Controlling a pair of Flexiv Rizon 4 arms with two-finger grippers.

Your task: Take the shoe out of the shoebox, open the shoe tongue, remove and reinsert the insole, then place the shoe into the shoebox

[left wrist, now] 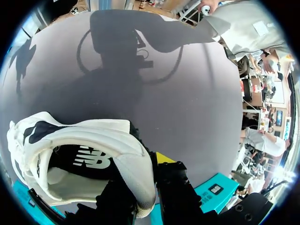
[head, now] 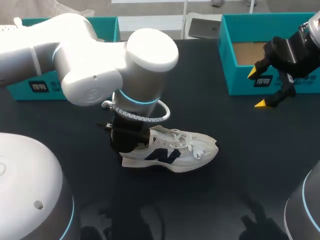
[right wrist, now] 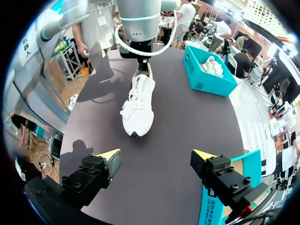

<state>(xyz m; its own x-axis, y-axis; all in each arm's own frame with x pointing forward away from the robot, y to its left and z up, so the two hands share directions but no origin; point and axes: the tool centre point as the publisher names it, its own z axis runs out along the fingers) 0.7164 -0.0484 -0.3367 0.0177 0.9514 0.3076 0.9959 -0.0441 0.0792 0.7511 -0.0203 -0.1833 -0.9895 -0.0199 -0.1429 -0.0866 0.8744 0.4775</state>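
**Shoe (head: 172, 152) out of its box; the insole work looks to be ahead**

Shoe stands upright on its sole on the dark surface (head: 250, 165), near the middle, toe towards my right arm. It is well apart from both teal boxes, so the first step is done. The laces lie loosely across the top. In the left wrist view the opening is uncovered and a dark insole (left wrist: 70, 183) lies flat on the shoe's floor. By my judgement the tongue has been pulled clear. Nothing shows whether the insole has been out and back.

The left gripper (left wrist: 143, 180) is at the heel. One of its fingers (left wrist: 171, 180) stands outside the white heel wall and the other goes down inside the shoe. They appear to pinch that wall between them, though the inner tip is hidden.

The right gripper (right wrist: 157, 159) hangs above the surface beside the right shoebox (head: 240, 85). Its fingers (right wrist: 105, 166) are spread wide with nothing between them.

That box shows a bare cardboard floor. The left shoebox (head: 30, 90), seen in the right wrist view, has another white shoe (right wrist: 212, 65) in it.

Left to do, as I judge it: lift the insole out and refit it, then put the shoe back in the shoebox.
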